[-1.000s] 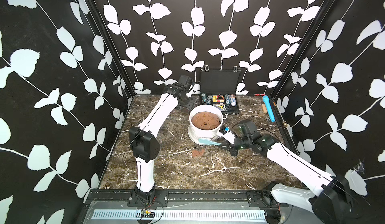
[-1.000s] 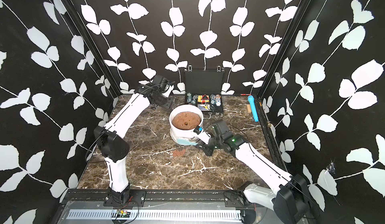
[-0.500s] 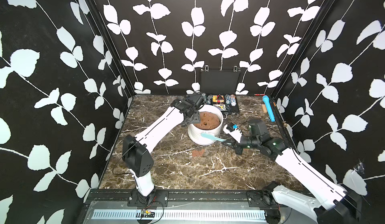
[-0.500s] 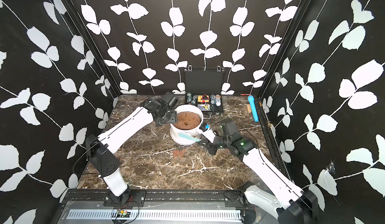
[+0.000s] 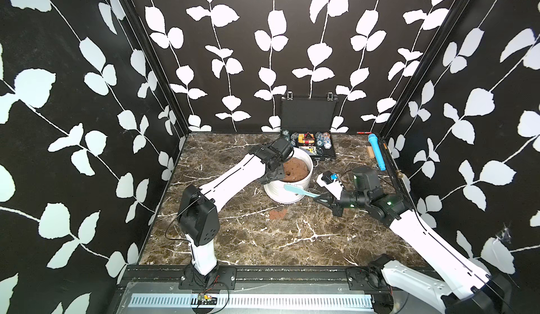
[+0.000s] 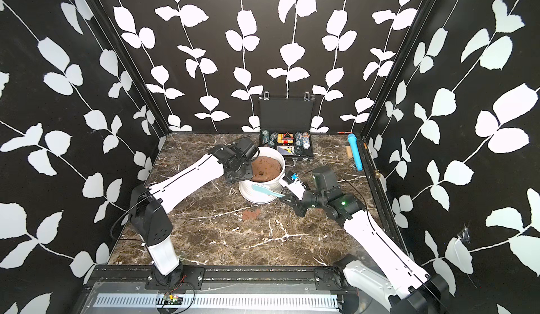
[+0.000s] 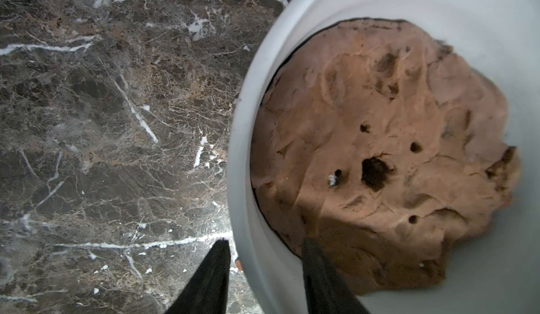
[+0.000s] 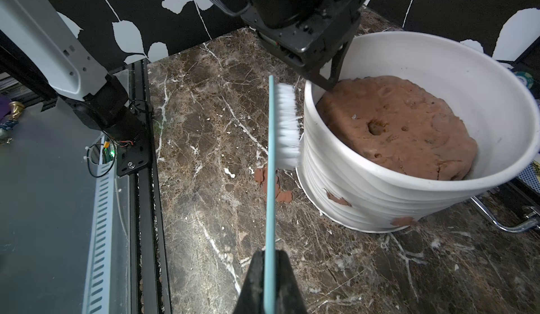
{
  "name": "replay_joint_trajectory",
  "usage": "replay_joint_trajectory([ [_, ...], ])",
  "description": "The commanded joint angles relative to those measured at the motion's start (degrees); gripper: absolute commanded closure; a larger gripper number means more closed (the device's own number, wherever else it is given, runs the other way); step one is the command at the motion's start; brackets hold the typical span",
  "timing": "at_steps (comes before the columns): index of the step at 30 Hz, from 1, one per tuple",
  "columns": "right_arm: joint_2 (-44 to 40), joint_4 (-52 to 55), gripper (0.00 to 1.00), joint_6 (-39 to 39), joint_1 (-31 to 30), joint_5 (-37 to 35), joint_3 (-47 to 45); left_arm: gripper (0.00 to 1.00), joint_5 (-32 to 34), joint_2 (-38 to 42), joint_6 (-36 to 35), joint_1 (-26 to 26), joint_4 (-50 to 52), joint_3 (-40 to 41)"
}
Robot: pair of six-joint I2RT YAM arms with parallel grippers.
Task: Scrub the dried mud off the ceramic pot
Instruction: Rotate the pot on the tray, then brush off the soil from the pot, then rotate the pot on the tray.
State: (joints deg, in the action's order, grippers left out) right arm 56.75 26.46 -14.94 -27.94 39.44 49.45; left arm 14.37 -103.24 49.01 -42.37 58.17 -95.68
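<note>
Marble, nearest you: loose reddish flakes [image 5: 277, 214] lay on the table [image 5: 233, 239] just near of the pot. A low brush stroke could have dragged them about.
Right gripper [image 8: 270, 271]: it was clenched on the thin handle of the pale blue brush [image 5: 298, 190], which sat edge-on between the jaws. Under a sideways scrubbing load, that handle could have twisted in the grip.
Bristles [image 8: 287, 128]: they were just off the upper near wall of the ceramic pot [image 8: 350, 181], close under the rim.
Dried mud [image 8: 336, 200]: two patches clung low on the ribbed wall by the base, well below the bristles. You risked scrubbing clean ceramic unless the brush dropped to them.
Left gripper [image 7: 267, 268]: one finger stood outside the pot's left rim and one inside, beside the brown mound [image 7: 380, 151]. You could not tell whether the jaws had bitten the rim. Unbraced, the pot could have slid or tipped away from the brush's push.
Far side: the open black case [image 5: 309, 122] of chips stood just behind the pot, so a shoved pot could have struck it.
</note>
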Motion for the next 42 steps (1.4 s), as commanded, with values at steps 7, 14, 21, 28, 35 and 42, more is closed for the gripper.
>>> replay_joint_trajectory([
  [7, 0.52, -2.55, 1.0, 2.11, 0.31, 5.12, -2.21, 0.75, 1.91, -0.64, -2.74, 0.25, -0.25, -0.37],
  [14, 2.61, -4.7, 1.0, 3.16, -0.24, 4.88, -3.88, 0.83, 0.94, -1.35, -8.79, 3.13, -2.22, -0.51],
  [21, 8.11, -8.41, 1.0, 2.82, -3.41, -0.09, -4.39, 0.84, 0.47, -3.5, -17.21, 5.52, -2.86, -2.91],
  [28, 12.43, -8.75, 1.0, 0.59, -7.07, -5.24, -3.76, 0.85, -1.81, -4.88, -24.14, 7.47, -4.03, -4.49],
  [35, 12.77, -10.49, 1.0, -0.61, -8.18, -16.74, -4.42, 0.86, -3.76, -6.26, -29.54, 7.92, -4.93, -4.89],
  [42, 15.19, -10.87, 1.0, -0.91, -10.68, -22.04, -4.63, 0.87, -6.14, -6.77, -31.87, 7.92, -6.05, -4.4],
])
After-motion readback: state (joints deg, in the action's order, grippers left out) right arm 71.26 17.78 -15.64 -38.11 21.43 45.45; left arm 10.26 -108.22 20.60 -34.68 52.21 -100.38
